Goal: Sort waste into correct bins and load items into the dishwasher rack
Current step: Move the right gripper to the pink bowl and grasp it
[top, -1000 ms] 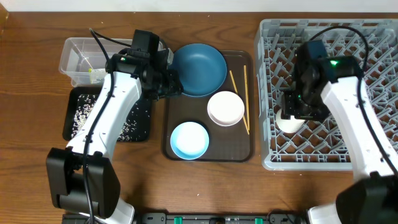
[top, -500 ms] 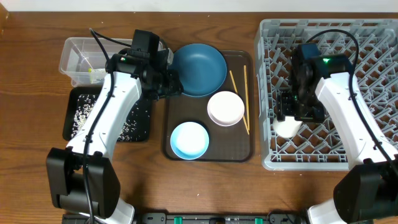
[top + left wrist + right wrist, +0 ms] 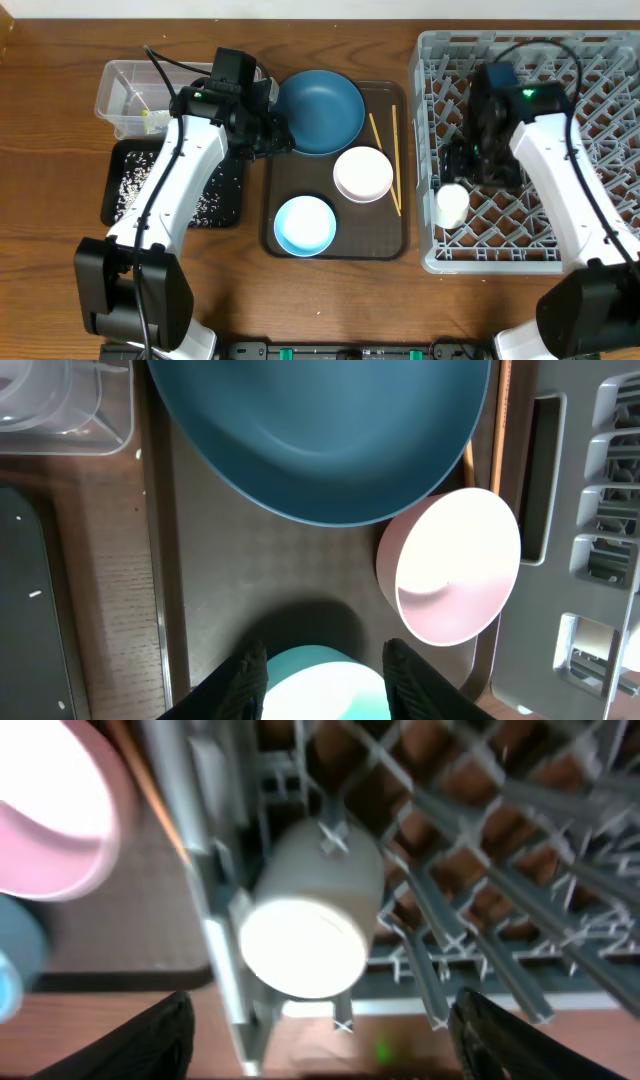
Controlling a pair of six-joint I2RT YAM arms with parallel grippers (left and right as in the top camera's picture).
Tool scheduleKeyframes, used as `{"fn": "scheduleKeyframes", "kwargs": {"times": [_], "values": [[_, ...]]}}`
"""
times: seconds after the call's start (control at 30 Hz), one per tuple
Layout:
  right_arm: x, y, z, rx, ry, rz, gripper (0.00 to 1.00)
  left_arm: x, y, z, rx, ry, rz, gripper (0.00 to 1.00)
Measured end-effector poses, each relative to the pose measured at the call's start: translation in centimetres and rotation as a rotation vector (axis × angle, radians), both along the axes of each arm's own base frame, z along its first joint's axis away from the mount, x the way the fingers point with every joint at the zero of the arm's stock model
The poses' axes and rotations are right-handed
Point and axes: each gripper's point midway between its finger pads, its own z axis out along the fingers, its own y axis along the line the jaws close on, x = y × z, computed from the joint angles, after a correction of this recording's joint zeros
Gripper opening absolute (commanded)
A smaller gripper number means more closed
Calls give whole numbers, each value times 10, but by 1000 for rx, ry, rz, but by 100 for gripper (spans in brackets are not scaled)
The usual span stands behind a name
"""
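The small pale cup [image 3: 452, 206] stands upside down in the front-left part of the grey dishwasher rack [image 3: 560, 60]. It also shows in the right wrist view [image 3: 315, 925]. My right gripper [image 3: 482, 165] is open and empty just behind and above the cup, not touching it. On the brown tray sit the dark-blue bowl [image 3: 320, 110], the beige bowl [image 3: 363, 173], the light-blue bowl [image 3: 305, 224] and two chopsticks [image 3: 394, 165]. My left gripper [image 3: 325, 680] is open and empty at the dark-blue bowl's left rim, with the light-blue bowl [image 3: 325, 685] seen between its fingers.
The clear tub [image 3: 125, 85] at the back left holds a yellow-green scrap [image 3: 148, 113]. The black tray [image 3: 228, 190] in front of it carries scattered rice grains, partly hidden by my left arm. The brown serving tray [image 3: 385, 245] lies between the bins and the rack.
My right gripper has let go of the cup and hardly moved. The cup has settled upside down a little further left in the rack. The left arm has not moved.
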Motion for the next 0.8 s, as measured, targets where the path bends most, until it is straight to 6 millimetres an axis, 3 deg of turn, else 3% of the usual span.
{"fn": "scheduleKeyframes", "kwargs": {"times": [0.1,0.2,0.3,0.33,0.43,0.53,0.7,0.73,0.8], "values": [[32,16,28,63,-144,16,74,0,0,0,3,-2,1,41],[60,44,51,121,-290,71,68,2,6,-2,33,-7,13,41],[69,76,57,162,-353,126,67,5,15,-4,66,-12,35,42],[70,88,56,170,-357,146,66,6,20,-4,73,-12,47,47],[69,111,38,157,-325,182,65,10,39,-5,96,-12,90,53],[69,126,1,117,-242,206,62,15,63,-7,122,-11,148,59],[70,126,-55,54,-115,207,51,18,101,-9,174,-3,242,66],[70,125,-62,46,-101,211,48,18,105,-9,180,-3,254,75],[71,125,-72,36,-79,213,44,19,111,-9,189,-3,266,79]]}}
